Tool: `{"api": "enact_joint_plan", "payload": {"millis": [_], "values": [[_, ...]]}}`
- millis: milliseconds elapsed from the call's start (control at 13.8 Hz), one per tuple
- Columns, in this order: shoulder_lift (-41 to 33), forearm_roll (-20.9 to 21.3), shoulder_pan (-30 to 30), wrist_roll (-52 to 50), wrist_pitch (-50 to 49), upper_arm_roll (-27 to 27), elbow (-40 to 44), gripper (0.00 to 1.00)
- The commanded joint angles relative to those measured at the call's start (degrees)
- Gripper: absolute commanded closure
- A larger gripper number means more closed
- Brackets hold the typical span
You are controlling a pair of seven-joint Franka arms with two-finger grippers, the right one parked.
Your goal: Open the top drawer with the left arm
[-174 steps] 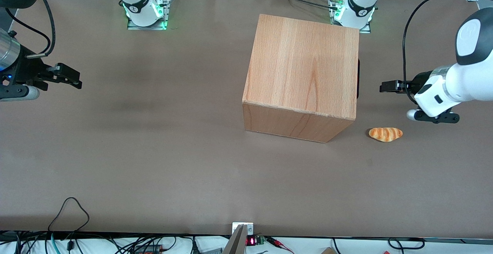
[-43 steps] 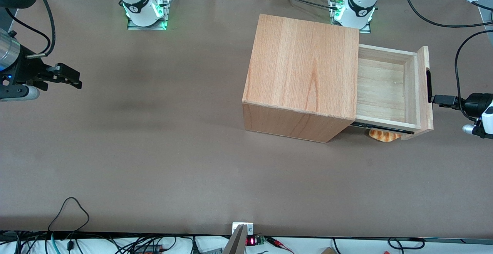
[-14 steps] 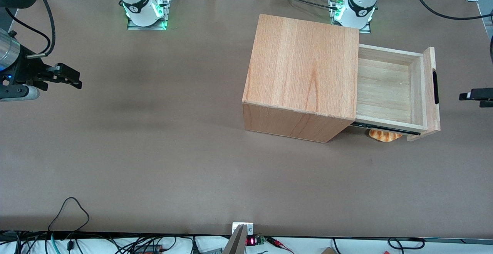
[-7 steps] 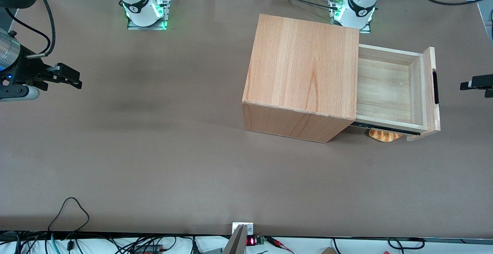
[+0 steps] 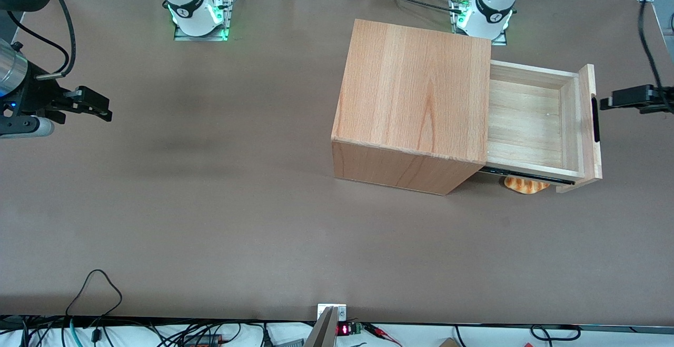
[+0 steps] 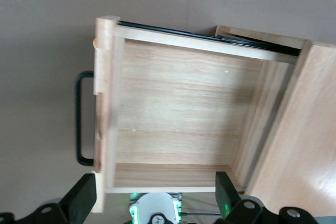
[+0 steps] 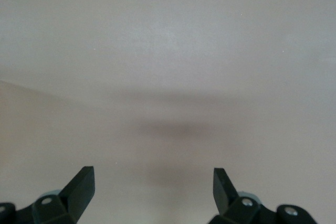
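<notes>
The top drawer (image 5: 526, 126) stands pulled well out of the wooden casing (image 5: 416, 94), and its pale plank floor holds nothing. The black bar handle (image 5: 595, 119) sits on its front panel. My left gripper (image 5: 605, 102) hangs in front of that panel, close to the handle but apart from it. In the left wrist view I look down into the drawer (image 6: 178, 114) with the handle (image 6: 81, 119) beside it. There the gripper (image 6: 155, 200) is open, its black fingers (image 6: 84, 200) wide apart with nothing between them.
A striped bread roll (image 5: 521, 185) lies on the table, its far edge hidden under the open drawer's nearer rail. The left arm's base (image 5: 487, 10) stands just past the casing, farther from the front camera. Cables run along the table's front edge.
The drawer, shut at first, was pulled out and let go. Over the last second it stayed still while the gripper came back toward its front panel.
</notes>
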Motion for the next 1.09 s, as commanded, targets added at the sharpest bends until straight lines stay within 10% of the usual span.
{"api": "enact_joint_plan", "payload": {"millis": [0, 1016], "values": [[-2.5, 1.0, -2.8, -6.9, -0.9, -1.7, -0.8, 0.00], [-17.0, 4.9, -5.2, -3.9, 12.0, 1.0, -22.6, 0.00]]}}
